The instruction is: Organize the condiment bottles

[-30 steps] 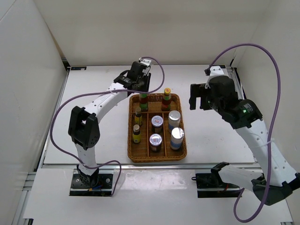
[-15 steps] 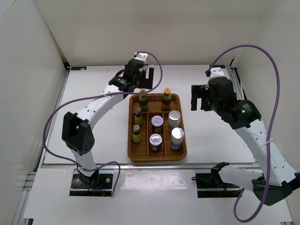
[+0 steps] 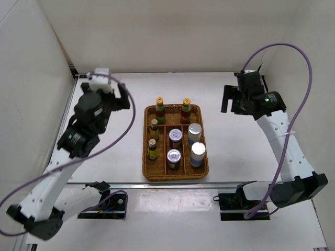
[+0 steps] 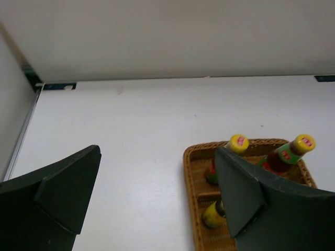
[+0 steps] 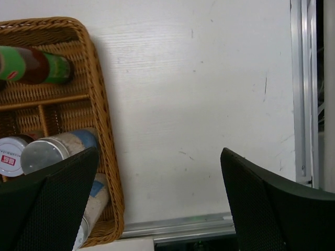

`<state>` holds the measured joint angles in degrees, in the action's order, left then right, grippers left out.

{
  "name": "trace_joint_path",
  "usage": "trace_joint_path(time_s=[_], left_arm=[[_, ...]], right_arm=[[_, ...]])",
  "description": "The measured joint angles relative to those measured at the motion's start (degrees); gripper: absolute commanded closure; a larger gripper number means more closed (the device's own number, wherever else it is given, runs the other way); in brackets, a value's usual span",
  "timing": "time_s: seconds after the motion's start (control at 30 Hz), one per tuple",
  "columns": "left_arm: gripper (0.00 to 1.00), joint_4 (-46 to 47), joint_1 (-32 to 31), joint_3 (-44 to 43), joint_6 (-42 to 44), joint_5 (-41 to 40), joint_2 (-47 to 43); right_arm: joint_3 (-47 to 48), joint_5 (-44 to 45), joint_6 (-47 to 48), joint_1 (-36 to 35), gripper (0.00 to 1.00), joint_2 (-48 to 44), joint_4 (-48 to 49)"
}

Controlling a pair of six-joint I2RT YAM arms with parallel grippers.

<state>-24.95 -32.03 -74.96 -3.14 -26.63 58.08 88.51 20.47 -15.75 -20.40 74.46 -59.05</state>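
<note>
White table [image 3: 235,151] inside plain white enclosure walls [image 3: 172,36], seen from the overhead camera. I have both arms raised off the work.

Wicker tray [image 3: 175,178] sits mid-table, and all eight condiment containers stand upright in it.
- Near end: near middle jar [image 3: 173,156] and near right jar [image 3: 198,149], silver lids up, side by side.
- Just behind them: far middle jar [image 3: 175,135] and far right jar [image 3: 194,129]. The right-hand pair looks taller, with blue labels.
- A divider separates the two middle jars. I can't tell if one runs between the right pair, since the lids hide it.
- Narrow left column: near brown bottle [image 3: 152,149] with far brown bottle [image 3: 154,128] behind it, both yellow-capped.
- Far end: left red sauce bottle [image 3: 160,107] and right red sauce bottle [image 3: 186,107], both in one compartment, yellow caps.

Left gripper [image 3: 121,98] is well left of the tray, about level with its far end. Its jaws are spread wide with nothing between them, and its wrist camera shows bare table in the gap.

Right gripper [image 3: 229,99] is well right of the tray at the same depth. Its jaws are also wide apart and empty, with only tabletop between the fingers.
</note>
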Motion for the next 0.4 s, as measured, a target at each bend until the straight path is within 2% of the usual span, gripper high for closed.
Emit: trace_joint_path(time_s=[0.1, 0.23, 0.4], left_arm=[[0.00, -0.20, 1.49, 8.52, -1.66, -1.86, -8.74], [0.00, -0.70, 3.04, 18.84, -2.82, -6.73, -16.90], [0.00, -1.60, 5.07, 25.90, -3.74, -13.14, -17.97]], right_arm=[[0.02, -4.39, -0.50, 5.09, 0.00, 0.07, -1.01], [0.46, -11.17, -1.62, 5.55, 0.00, 0.50, -1.03], [0.74, -15.85, -3.26, 5.38, 0.00, 0.68, 0.76]])
